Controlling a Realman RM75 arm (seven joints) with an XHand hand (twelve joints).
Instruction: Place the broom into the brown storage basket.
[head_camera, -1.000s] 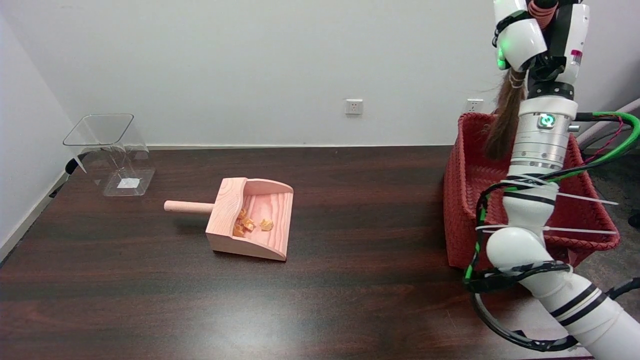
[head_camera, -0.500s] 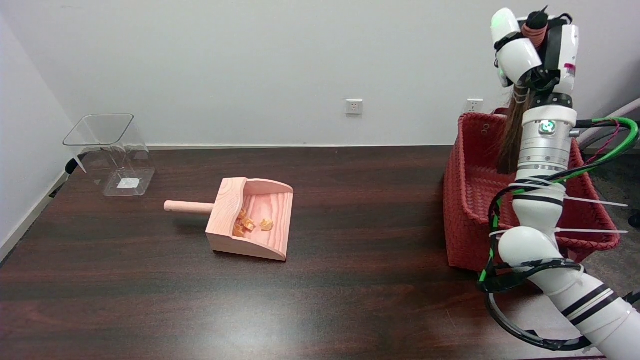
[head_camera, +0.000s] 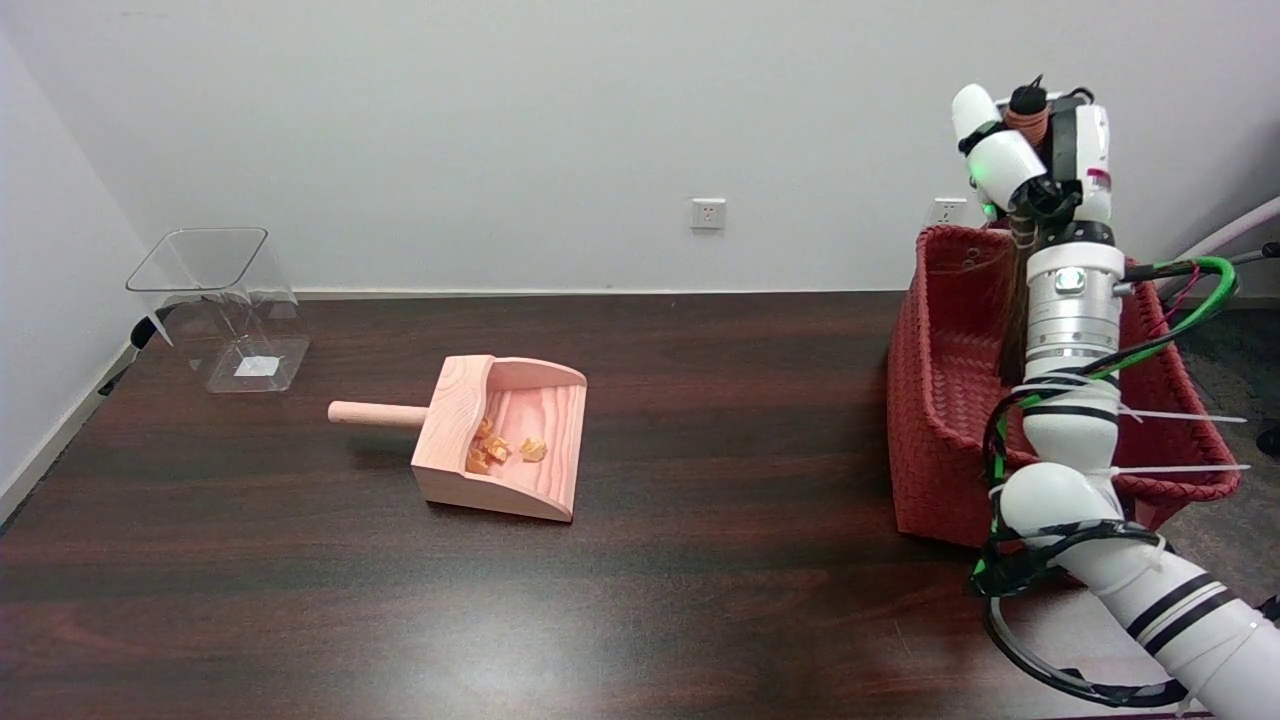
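Note:
My right hand (head_camera: 1035, 155) is raised above the reddish-brown woven basket (head_camera: 945, 400) at the table's right end. It grips the broom by the top of its handle, whose dark wrapped end (head_camera: 1027, 103) sticks up between the fingers. The broom's brown bristles (head_camera: 1014, 320) hang straight down inside the basket, mostly hidden behind my forearm. Whether the bristle tips touch the basket floor is hidden.
A pale wooden dustpan (head_camera: 505, 435) with orange scraps lies mid-table, handle pointing left. A clear plastic bin (head_camera: 222, 305) stands at the far left corner. Green and black cables (head_camera: 1170, 300) loop around my arm beside the basket.
My right hand has come down with the broom, and the bristles have sunk deeper into the basket. The hand has shifted slightly left.

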